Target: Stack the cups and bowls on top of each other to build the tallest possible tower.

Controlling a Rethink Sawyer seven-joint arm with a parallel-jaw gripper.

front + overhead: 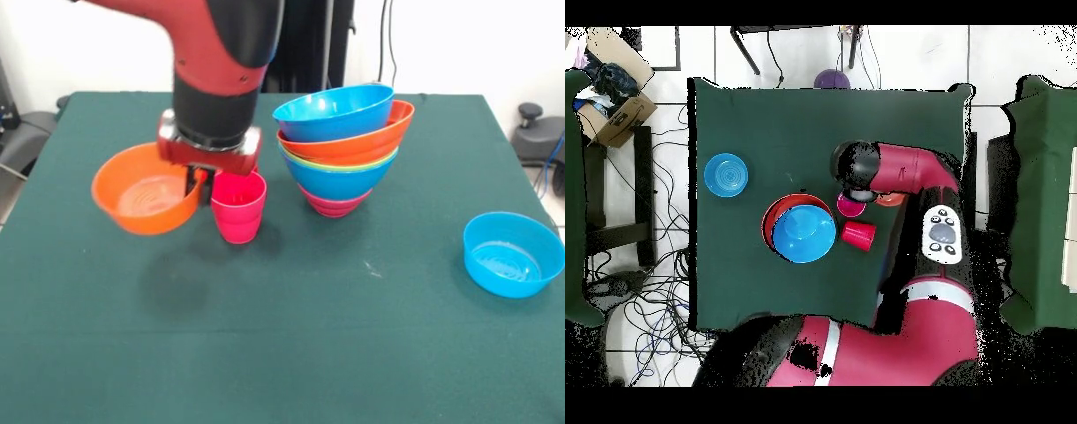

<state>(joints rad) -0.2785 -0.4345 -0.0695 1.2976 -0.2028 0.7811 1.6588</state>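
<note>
My gripper is shut on the rim of a small orange bowl, which hangs tilted just above the table at the left. Right beside it a pink cup stands upright. The tower stands mid-table: magenta at the bottom, then blue, green and orange bowls, with a blue bowl on top, leaning a little. In the overhead view the arm covers most of the orange bowl. There the pink cup and a red cup sit next to the tower.
A light blue bowl sits alone near the table's right side, seen also as the light blue bowl from above. A small purple round thing lies just past the table's far edge. Chairs and cables surround the table.
</note>
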